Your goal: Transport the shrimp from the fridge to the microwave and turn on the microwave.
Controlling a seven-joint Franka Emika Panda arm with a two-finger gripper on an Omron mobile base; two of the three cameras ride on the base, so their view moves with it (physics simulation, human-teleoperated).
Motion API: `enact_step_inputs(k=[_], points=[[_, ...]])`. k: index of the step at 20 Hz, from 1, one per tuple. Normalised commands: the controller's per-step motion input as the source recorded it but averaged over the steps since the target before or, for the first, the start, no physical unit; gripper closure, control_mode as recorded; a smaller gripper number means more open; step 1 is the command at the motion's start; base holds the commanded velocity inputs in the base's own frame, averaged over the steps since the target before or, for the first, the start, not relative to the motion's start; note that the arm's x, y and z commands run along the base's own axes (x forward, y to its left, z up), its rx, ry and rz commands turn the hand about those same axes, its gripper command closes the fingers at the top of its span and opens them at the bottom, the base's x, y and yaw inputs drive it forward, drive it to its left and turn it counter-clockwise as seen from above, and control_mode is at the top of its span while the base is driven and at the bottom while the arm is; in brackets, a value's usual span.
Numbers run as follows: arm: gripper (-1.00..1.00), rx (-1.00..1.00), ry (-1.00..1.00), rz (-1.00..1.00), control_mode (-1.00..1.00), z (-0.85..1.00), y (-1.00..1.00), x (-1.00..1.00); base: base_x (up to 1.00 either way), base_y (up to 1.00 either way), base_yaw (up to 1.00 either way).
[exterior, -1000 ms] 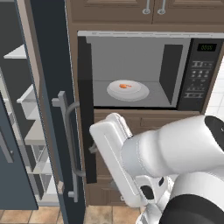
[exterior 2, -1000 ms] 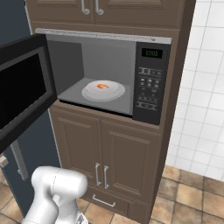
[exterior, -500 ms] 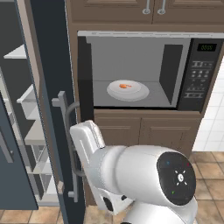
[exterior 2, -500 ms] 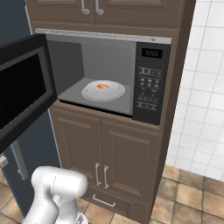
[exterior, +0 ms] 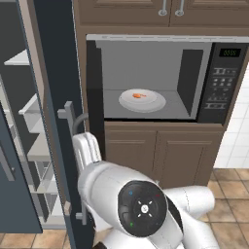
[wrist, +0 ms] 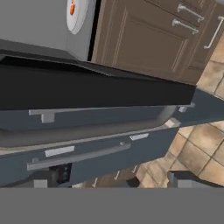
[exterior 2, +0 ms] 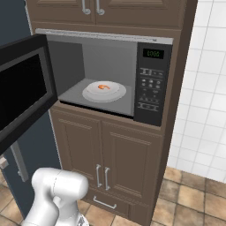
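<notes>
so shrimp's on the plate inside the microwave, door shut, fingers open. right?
Not quite: the microwave door stands open, swung out to the left, as the right base view shows. The rest holds: the shrimp lies on the plate in the cavity, and the fingers are open.

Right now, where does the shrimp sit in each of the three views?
Left base view: the shrimp lies on the white plate, centre of the microwave cavity.
Right base view: upper middle, on the plate.
Hand view: top left edge, orange speck on the plate.
Shared landmark: the white plate.
</notes>
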Motion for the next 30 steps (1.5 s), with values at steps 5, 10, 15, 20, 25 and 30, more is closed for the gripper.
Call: enact_step_inputs(k=[5,10,15,20,25,30], points=[[-1.00,0.00,0.00,-0.14,-1.00,-0.08,0.00,0.31,0.00,0.00,0.00],[-1.00,0.00,0.00,-0.13,-1.00,-0.09,0.00,0.26,0.00,0.00,0.00],[-1.00,0.00,0.00,-0.13,-1.00,-0.09,0.01,0.19,0.00,0.00,0.00],[-1.00,-0.01,0.00,-0.12,-1.00,-0.06,0.01,0.15,0.00,0.00,0.00],[-1.00,-0.02,-0.03,-0.07,-1.00,-0.06,0.07,0.09,0.00,0.00,0.00],[-1.00,-0.04,-0.07,-0.05,-1.00,-0.05,0.11,0.00,0.00,0.00,0.00]])
